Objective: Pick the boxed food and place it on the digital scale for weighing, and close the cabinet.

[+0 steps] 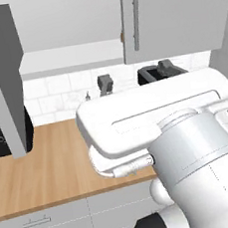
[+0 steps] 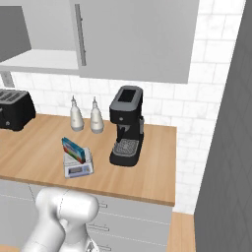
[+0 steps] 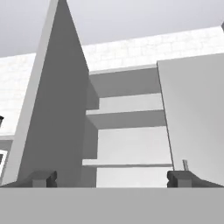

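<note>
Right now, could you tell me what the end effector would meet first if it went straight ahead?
Probably the cabinet's open interior: the end effector points between its open left door and shut right door, though depth is unclear.

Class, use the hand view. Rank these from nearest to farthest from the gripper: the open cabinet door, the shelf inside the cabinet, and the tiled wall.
1. open cabinet door: on the left, swung out towards the gripper, its lower edge close to the left fingertip.
2. shelf: in the centre, set back inside the cabinet.
3. tiled wall: at the top, beyond the cabinet.
</note>
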Tool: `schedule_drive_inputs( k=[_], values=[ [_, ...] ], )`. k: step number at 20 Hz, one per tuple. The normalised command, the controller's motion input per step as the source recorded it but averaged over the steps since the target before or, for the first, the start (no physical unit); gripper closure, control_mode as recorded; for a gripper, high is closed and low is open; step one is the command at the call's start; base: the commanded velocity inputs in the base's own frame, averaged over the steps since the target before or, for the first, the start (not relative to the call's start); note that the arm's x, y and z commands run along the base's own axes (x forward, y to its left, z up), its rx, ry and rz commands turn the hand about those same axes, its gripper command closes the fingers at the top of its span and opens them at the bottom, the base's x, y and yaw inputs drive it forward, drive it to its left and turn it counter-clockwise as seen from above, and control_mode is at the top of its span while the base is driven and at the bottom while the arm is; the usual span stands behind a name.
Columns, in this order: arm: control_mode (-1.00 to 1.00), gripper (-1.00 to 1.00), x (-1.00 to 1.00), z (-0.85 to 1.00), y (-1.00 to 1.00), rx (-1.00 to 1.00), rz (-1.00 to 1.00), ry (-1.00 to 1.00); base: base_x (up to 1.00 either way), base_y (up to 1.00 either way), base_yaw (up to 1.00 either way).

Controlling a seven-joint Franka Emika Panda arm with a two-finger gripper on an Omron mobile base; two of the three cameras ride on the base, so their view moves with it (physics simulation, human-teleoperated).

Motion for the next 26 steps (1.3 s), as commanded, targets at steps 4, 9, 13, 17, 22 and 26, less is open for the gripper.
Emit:
schedule_drive_inputs(
  k=[4, 9, 13, 17, 22, 26],
  values=[
    [-1.00, -1.00, -0.67, 0.00, 0.36, 0.00, 0.09, -0.19, 0.00, 0.00, 0.00],
    [-1.00, -1.00, -0.57, 0.00, 0.51, -0.01, 0.13, -0.13, 0.00, 0.00, 0.00],
    [-1.00, -1.00, -0.17, 0.01, 0.96, -0.07, 0.02, -0.01, 0.00, 0.00, 0.00],
    [-1.00, -1.00, -0.02, 0.03, 0.87, -0.08, -0.02, 0.00, 0.00, 0.00, 0.00],
    [-1.00, -1.00, -0.01, 0.00, 0.38, -0.01, -0.17, 0.00, 0.00, 0.00, 0.00],
    [-1.00, -1.00, 0.00, 0.00, 0.12, 0.00, -0.31, 0.00, 0.00, 0.00, 0.00]
  ],
)
